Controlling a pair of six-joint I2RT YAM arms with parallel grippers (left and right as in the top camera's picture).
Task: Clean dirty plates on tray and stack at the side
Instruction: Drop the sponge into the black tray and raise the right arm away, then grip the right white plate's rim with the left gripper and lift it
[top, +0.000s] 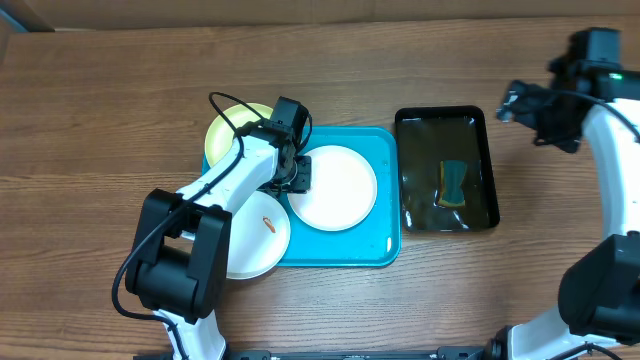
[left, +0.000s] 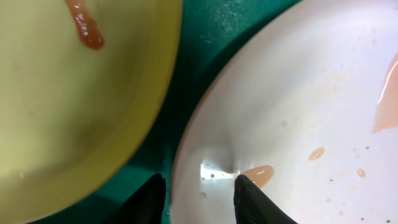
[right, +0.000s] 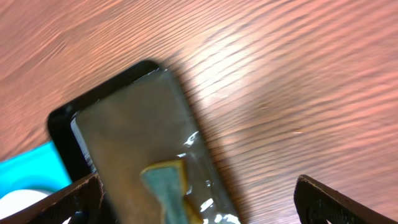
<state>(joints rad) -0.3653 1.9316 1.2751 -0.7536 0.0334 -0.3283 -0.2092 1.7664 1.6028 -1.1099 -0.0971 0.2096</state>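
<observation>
A white plate (top: 340, 188) lies on the turquoise tray (top: 385, 215), wet with faint orange traces (left: 258, 174). My left gripper (top: 297, 176) is closing on its left rim, one finger (left: 152, 199) outside over the tray, the other (left: 252, 202) pressing inside the plate (left: 298, 93). A yellow-green plate (top: 225, 128) with an orange smear (left: 87, 28) sits at the tray's back left corner. A second white plate (top: 255, 240), smeared orange, overhangs the front left edge. My right gripper (top: 520, 100) hangs wide open, holding nothing, above the table's back right.
A black glossy tray (top: 447, 125) with water stands right of the turquoise tray. A blue-and-yellow sponge (top: 453, 185) lies in it, seen under my right gripper (right: 199, 205) as the sponge (right: 168, 186). Bare wooden table (top: 100, 100) surrounds both trays.
</observation>
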